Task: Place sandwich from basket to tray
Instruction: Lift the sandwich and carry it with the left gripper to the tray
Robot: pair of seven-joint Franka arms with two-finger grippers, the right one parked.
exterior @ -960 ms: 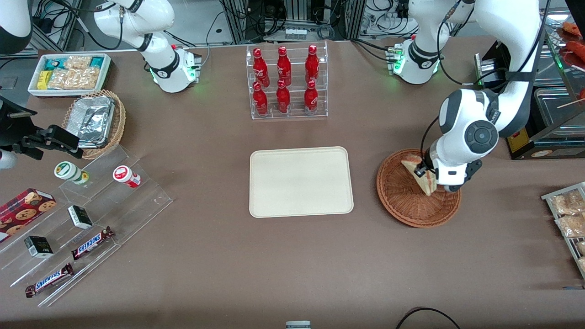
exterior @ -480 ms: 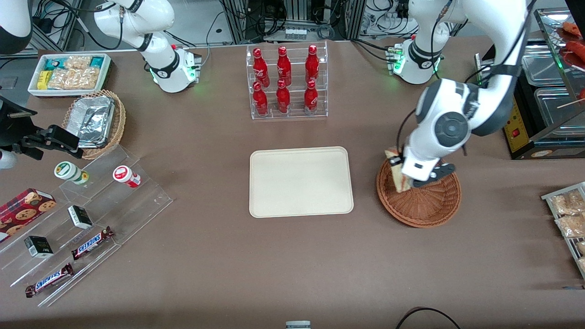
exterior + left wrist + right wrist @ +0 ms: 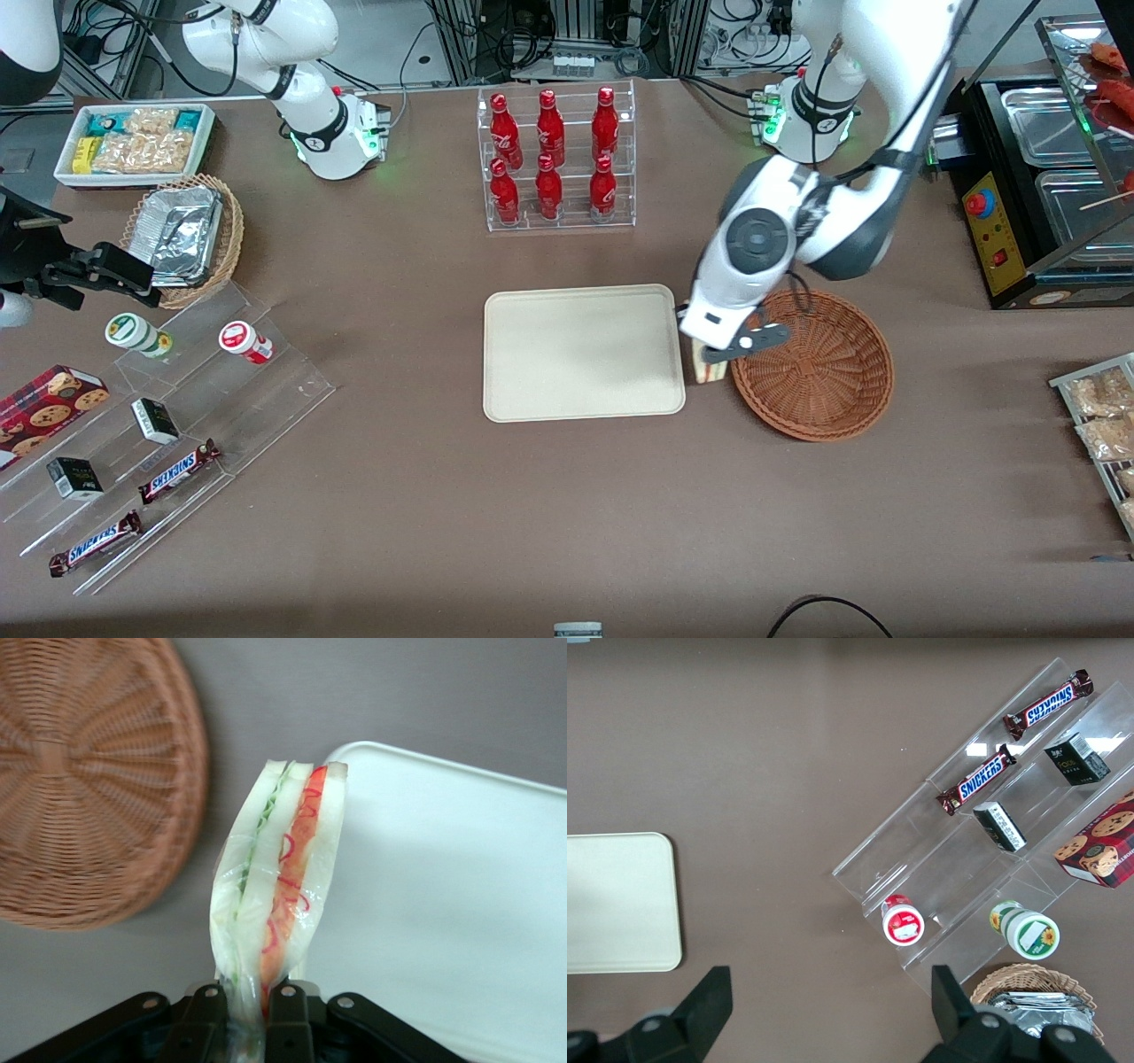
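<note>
My left gripper (image 3: 709,354) (image 3: 246,1010) is shut on the sandwich (image 3: 279,877), a plastic-wrapped wedge of white bread with green and red-orange filling at its edge. It hangs in the air over the strip of table between the basket and the tray; in the front view only its lower end (image 3: 709,372) shows under the wrist. The round reddish-brown wicker basket (image 3: 828,390) (image 3: 80,780) holds nothing. The cream tray (image 3: 580,350) (image 3: 452,904) (image 3: 616,904) lies flat beside it with nothing on it.
A clear rack of red bottles (image 3: 554,159) stands farther from the front camera than the tray. Toward the parked arm's end are acrylic steps with snacks (image 3: 159,425), a tan basket of foil trays (image 3: 182,235) and a white bin of packets (image 3: 133,142).
The gripper has lifted the sandwich out of the basket and carried it sideways toward the tray, from over the basket's middle to just past its rim.
</note>
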